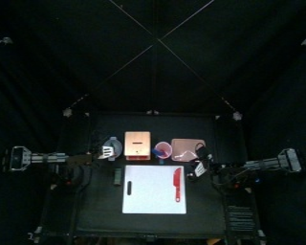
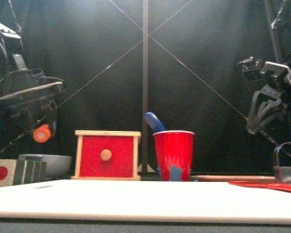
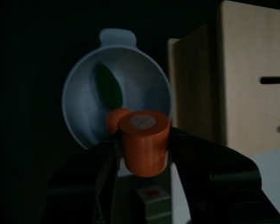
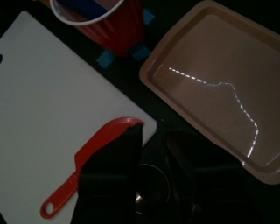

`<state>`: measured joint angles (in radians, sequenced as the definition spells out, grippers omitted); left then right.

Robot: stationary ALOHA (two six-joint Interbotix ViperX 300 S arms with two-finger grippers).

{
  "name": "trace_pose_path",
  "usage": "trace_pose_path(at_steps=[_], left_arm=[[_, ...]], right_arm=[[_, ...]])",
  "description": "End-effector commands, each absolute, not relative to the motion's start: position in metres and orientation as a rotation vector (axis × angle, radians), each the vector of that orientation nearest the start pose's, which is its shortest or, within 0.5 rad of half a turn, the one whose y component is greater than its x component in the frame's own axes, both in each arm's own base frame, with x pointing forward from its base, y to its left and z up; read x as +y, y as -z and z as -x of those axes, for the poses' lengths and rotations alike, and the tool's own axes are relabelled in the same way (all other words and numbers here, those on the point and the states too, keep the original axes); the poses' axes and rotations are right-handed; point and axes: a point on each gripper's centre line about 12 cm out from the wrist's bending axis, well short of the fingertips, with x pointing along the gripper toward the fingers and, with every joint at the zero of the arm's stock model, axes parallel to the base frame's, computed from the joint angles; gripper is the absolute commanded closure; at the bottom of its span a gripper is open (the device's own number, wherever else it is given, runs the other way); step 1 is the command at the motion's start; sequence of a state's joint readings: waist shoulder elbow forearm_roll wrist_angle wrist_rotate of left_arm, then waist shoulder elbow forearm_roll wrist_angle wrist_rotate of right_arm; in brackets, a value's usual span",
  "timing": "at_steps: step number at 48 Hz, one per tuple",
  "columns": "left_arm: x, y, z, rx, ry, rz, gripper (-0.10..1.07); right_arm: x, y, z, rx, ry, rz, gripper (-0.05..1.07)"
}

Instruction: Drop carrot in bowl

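Observation:
My left gripper (image 3: 145,156) is shut on an orange carrot (image 3: 143,133), stub end up, and holds it in the air. A pale grey bowl (image 3: 122,96) with a green piece (image 3: 108,83) inside lies just beyond the carrot. In the front view the carrot (image 2: 41,134) hangs above the bowl (image 2: 51,164) at the far left. From above, the left gripper (image 1: 100,153) is at the bowl (image 1: 112,147). My right gripper (image 1: 209,171) rests at the right, beside the tray.
A wooden box (image 1: 139,144) with a red front (image 2: 108,155) stands right of the bowl, then a red cup (image 2: 174,155) and a brown tray (image 4: 219,83). A white cutting board (image 1: 153,196) at the front bears a red knife (image 4: 90,166).

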<state>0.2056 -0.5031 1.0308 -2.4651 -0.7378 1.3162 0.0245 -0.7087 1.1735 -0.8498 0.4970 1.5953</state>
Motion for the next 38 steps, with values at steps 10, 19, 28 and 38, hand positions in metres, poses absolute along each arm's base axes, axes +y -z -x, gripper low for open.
trace_pose_path(at_steps=[10, 19, 28, 38], left_arm=[[0.118, -0.148, -0.217, 0.630, -1.157, 0.885, 0.20], [0.121, -0.138, -0.227, 0.672, -1.159, 0.849, 0.11], [0.123, -0.138, -0.228, 0.674, -1.158, 0.827, -0.01], [0.125, -0.158, -0.228, 0.608, -1.118, 0.779, -0.02]], right_arm=[[-0.041, -0.186, -0.199, 0.590, 0.638, -0.645, 0.39], [-0.040, -0.185, -0.198, 0.596, 0.644, -0.678, 0.39], [-0.041, -0.186, -0.199, 0.592, 0.648, -0.683, 0.39], [-0.042, -0.191, -0.201, 0.578, 0.636, -0.654, 0.40]])
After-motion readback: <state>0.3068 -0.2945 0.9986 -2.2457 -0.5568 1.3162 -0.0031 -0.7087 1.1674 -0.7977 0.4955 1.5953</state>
